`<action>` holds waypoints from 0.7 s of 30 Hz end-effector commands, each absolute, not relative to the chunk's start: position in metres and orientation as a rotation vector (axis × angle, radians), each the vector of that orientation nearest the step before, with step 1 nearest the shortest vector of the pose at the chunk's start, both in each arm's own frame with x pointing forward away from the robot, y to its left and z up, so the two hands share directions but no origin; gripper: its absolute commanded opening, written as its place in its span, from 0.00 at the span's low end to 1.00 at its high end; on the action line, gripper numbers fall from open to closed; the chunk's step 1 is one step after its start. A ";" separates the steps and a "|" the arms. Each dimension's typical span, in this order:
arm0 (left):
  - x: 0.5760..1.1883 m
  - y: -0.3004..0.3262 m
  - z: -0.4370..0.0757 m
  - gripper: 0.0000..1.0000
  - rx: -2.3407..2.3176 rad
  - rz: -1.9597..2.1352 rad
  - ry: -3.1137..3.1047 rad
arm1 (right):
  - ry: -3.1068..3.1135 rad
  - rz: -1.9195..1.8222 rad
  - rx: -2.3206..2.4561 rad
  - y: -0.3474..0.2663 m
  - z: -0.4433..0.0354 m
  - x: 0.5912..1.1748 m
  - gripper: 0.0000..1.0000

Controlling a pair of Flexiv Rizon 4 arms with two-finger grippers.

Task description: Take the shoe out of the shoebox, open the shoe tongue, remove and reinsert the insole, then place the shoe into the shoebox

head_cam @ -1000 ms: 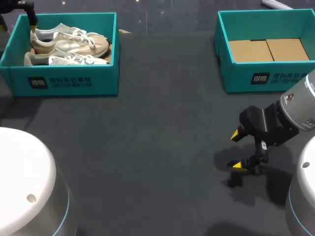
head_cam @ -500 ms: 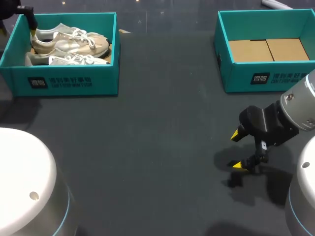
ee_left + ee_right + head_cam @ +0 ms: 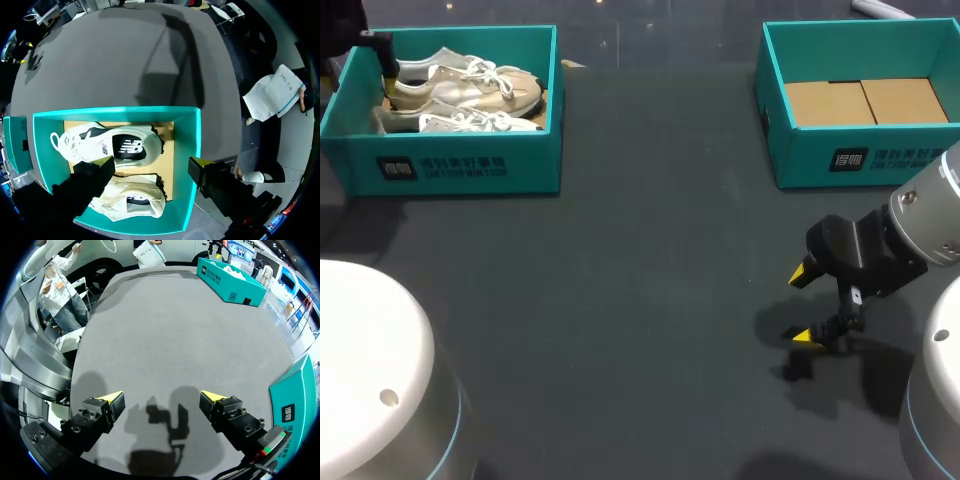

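Observation:
A teal shoebox (image 3: pixel 470 165) at the far left holds two beige-and-white shoes with white laces, one shoe (image 3: pixel 470 85) behind the other shoe (image 3: pixel 460 120). My left gripper (image 3: pixel 378 52) hovers over the box's far left corner. In the left wrist view it (image 3: pixel 152 167) is open above the box (image 3: pixel 192 150), one finger over the shoes and the other near the box wall. The shoe with the dark logo (image 3: pixel 110 145) lies ahead of the fingers, the second shoe (image 3: pixel 132 202) under them. My right gripper (image 3: pixel 805 305) stands open and empty low over the table at the right (image 3: pixel 162 399).
A second teal shoebox (image 3: pixel 860 150) with a bare cardboard floor stands at the far right; its corner (image 3: pixel 295 390) shows beside the right gripper. Dark grey table (image 3: pixel 640 280) lies between the two boxes. White robot bases sit at both near corners.
My left gripper has come down a little over the box's corner. The right arm has not moved.

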State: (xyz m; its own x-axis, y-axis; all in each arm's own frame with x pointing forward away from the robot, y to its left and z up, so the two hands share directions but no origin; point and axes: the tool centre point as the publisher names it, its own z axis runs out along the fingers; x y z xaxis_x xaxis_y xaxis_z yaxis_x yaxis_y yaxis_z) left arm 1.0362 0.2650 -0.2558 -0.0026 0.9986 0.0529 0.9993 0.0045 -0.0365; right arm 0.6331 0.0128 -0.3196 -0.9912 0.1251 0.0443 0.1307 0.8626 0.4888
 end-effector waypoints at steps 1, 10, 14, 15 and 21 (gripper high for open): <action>1.030 0.267 -0.258 0.95 -2.186 -0.001 -2.185 | -3.024 -0.790 -0.210 0.013 -0.319 0.631 1.00; 1.025 0.269 -0.266 0.93 -2.177 -0.013 -2.239 | -3.024 -0.790 -0.210 0.013 -0.319 0.631 1.00; 1.027 0.271 -0.271 0.89 -2.147 -0.025 -2.272 | -3.024 -0.790 -0.210 0.013 -0.319 0.631 1.00; 1.027 0.271 -0.273 0.87 -2.136 -0.011 -2.277 | -3.024 -0.790 -0.210 0.013 -0.319 0.631 1.00; 1.028 0.271 -0.283 0.83 -2.137 0.003 -2.292 | -3.024 -0.790 -0.210 0.013 -0.319 0.631 1.00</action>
